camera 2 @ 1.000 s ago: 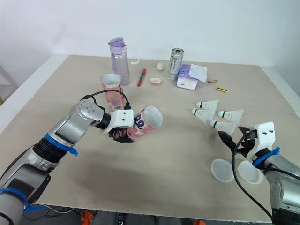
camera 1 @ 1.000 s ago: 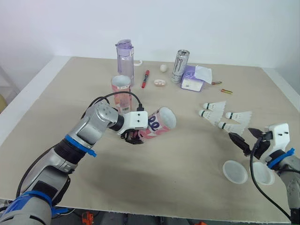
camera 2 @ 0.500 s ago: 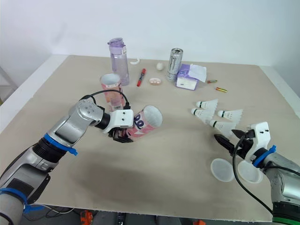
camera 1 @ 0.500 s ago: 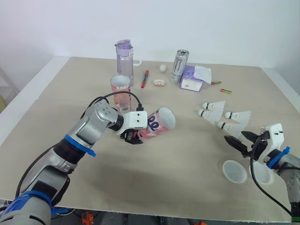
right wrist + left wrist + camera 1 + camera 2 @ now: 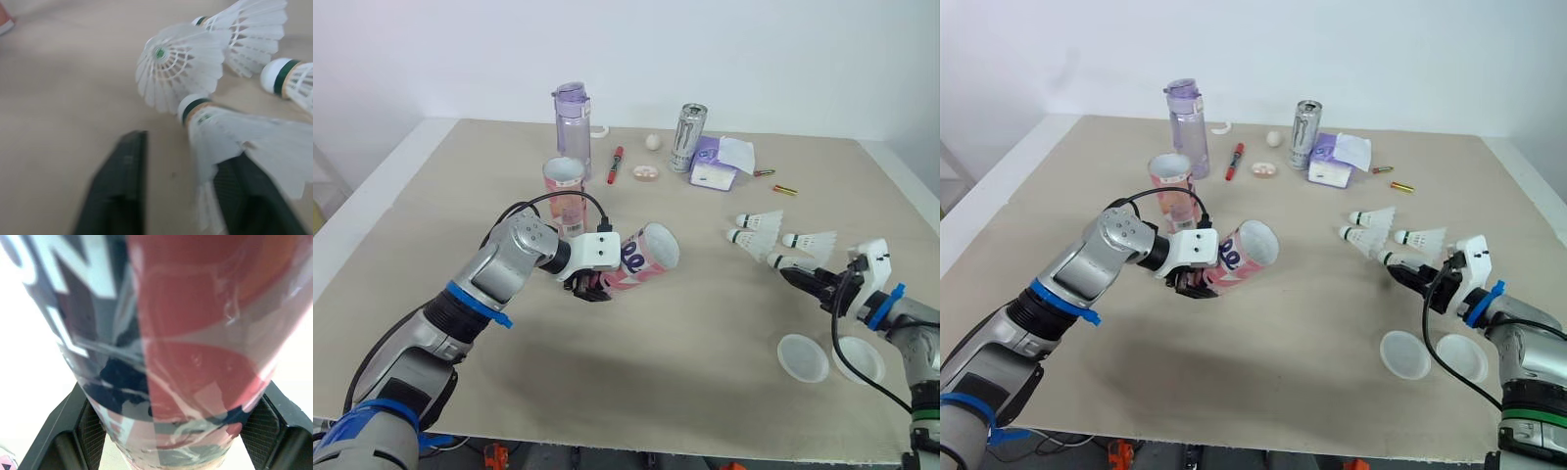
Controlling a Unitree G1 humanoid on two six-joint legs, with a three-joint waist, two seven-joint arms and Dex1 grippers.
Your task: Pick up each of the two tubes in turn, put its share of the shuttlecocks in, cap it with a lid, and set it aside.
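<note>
My left gripper is shut on a pink and white tube, holding it tilted above the table with its open mouth to the right; its fingers press both sides of the tube. A second tube stands upright behind it. Several shuttlecocks lie at the right. My right gripper is low on the table, closing, with the nearest shuttlecock lying between its fingers, against one of them. Two white lids lie near the front edge.
Along the back stand a purple water bottle, a silver drink can and a purple tissue pack. A red marker, a small white ball and small batteries lie nearby.
My right gripper has moved away from the lids and forward onto the nearest shuttlecock. The left arm and its tube have stayed still.
</note>
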